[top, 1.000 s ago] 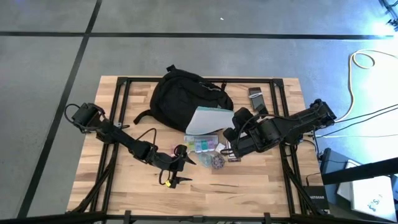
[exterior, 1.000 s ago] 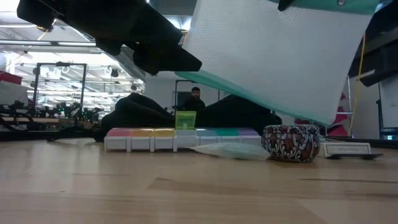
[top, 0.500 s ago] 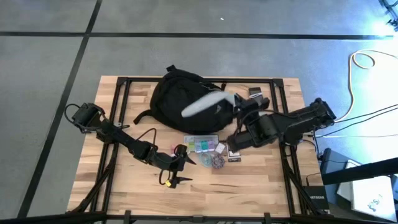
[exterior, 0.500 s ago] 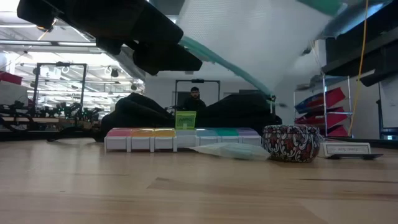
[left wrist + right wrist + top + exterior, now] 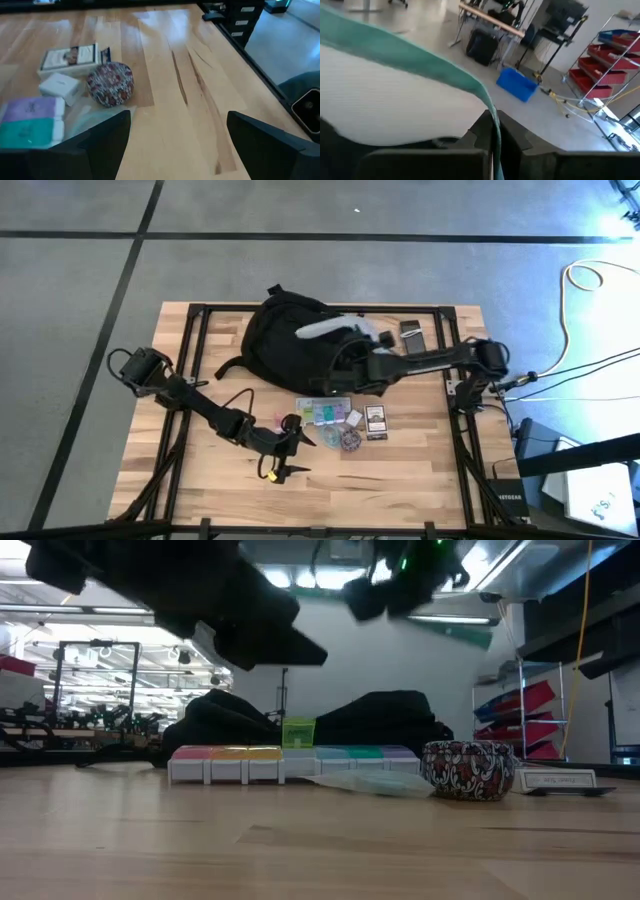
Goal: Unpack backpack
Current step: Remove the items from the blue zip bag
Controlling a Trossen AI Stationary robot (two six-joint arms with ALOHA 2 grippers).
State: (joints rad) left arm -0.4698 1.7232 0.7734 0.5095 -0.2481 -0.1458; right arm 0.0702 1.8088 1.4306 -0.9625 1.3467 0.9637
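The black backpack (image 5: pixel 285 340) lies at the table's far middle and shows as a dark mound (image 5: pixel 385 720) in the low view. My right gripper (image 5: pixel 350 352) is over it, shut on a white mesh pouch with a teal edge (image 5: pixel 328 330), which is held in the air (image 5: pixel 395 95). My left gripper (image 5: pixel 300 453) stands open near the table's middle, with bare wood between its fingers (image 5: pixel 175 135). My right gripper pinches the pouch's teal edge (image 5: pixel 490 117) between its two fingers. The pouch stretches away from the fingers, lifted clear above the backpack. The fingers come nearly level from the table's right side.
A rainbow pill organiser (image 5: pixel 322 410), a patterned round tin (image 5: pixel 350 440), a small card box (image 5: pixel 376 420) and a clear packet (image 5: pixel 365 783) lie in front of the backpack. A dark phone-like thing (image 5: pixel 412 332) lies at the far right. Bare wood spreads along the near edge.
My right gripper has swung from above the pill organiser toward the table's far edge and left, sinking over the backpack, and has turned. It stays shut on the pouch, which has gone with it and now hangs over the backpack.
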